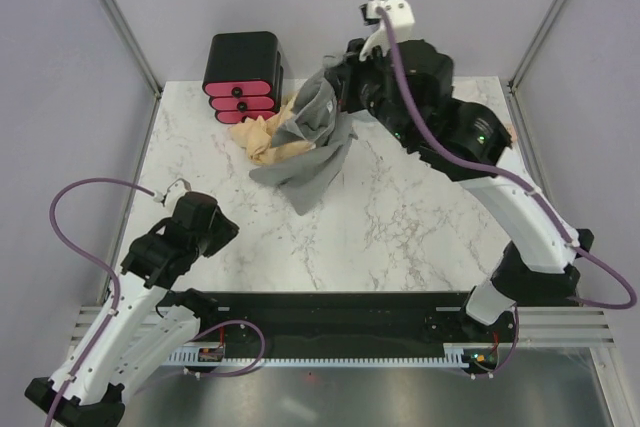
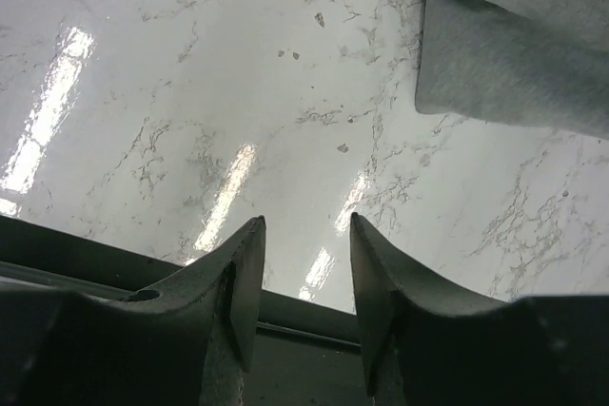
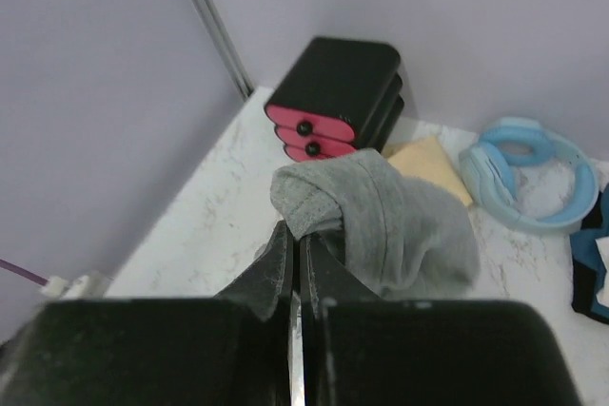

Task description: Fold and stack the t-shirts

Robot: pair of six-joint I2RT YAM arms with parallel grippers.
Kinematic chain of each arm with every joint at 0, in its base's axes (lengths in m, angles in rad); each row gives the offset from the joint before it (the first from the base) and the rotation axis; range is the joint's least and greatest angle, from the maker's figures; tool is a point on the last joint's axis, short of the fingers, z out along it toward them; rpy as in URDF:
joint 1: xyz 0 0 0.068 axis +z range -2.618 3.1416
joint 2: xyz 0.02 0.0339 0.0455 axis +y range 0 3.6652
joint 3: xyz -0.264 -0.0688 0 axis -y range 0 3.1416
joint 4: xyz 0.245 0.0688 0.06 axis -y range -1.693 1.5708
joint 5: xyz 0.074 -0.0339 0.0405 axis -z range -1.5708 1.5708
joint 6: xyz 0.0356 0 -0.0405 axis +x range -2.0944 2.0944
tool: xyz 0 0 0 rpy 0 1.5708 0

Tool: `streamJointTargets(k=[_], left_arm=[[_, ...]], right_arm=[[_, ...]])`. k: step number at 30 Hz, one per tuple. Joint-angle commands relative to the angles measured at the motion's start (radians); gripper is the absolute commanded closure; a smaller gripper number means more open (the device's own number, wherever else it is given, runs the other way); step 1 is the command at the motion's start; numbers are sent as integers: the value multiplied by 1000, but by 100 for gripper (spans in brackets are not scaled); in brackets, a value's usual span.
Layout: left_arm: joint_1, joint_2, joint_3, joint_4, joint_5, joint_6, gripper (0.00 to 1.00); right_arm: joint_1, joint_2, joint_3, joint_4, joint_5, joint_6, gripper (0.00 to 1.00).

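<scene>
Near-edge black rail (image 1: 330,312) carries both arm bases, closest to the overhead view. White marble tabletop (image 1: 400,217) fills most of the scene beyond it.

Right arm (image 1: 520,207) reaches across to the far-left-of-centre area. Left arm (image 1: 150,277) is folded back at the near-left, well apart from the cloth.

Grey t-shirt (image 1: 315,152) is bunched, its upper end pinched and raised off the tabletop. The lower part trails onto the marble toward the centre. It overlaps the right edge of the tan t-shirt (image 1: 268,139), which lies crumpled just in front of the black box with pink drawers (image 1: 243,75) at the far-left corner.

Right gripper (image 3: 295,235) has its fingers pressed together on a fold of the grey t-shirt, cloth bulging just past the tips.

Left gripper (image 2: 304,235) is apart, nothing between its fingers, with bare marble under it. A corner of the grey cloth shows at the upper right of its wrist view, not touching.

Light-blue headphones lie on the tabletop to the right of the tan t-shirt in the right wrist view. Dark cloth (image 3: 592,263) shows at the edge beside the headphones, too cropped to tell what it is.
</scene>
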Motion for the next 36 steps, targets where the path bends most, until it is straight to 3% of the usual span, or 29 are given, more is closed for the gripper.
streamJointTargets(k=[1, 11, 14, 17, 21, 24, 28, 36], left_arm=[[0, 19, -5, 78, 17, 14, 52], [-1, 30, -11, 104, 28, -4, 52], [-1, 37, -11, 112, 22, -9, 52], [-1, 42, -14, 116, 23, -17, 52], [-1, 45, -24, 121, 28, -27, 52], [-1, 51, -34, 133, 40, -35, 52], [-1, 89, -21, 150, 56, -21, 53], [-1, 201, 36, 168, 74, 23, 53]], right_arm=[[5, -69, 23, 101, 1, 57, 100], [3, -99, 20, 157, -48, 132, 100], [5, -153, -50, 196, -37, 215, 100], [6, -278, -262, 229, 84, 281, 100], [5, -514, -648, 268, 387, 363, 100], [6, -642, -832, 268, 493, 449, 100], [5, -733, -949, 109, 662, 653, 100], [2, -719, -1147, -180, 753, 1010, 100]])
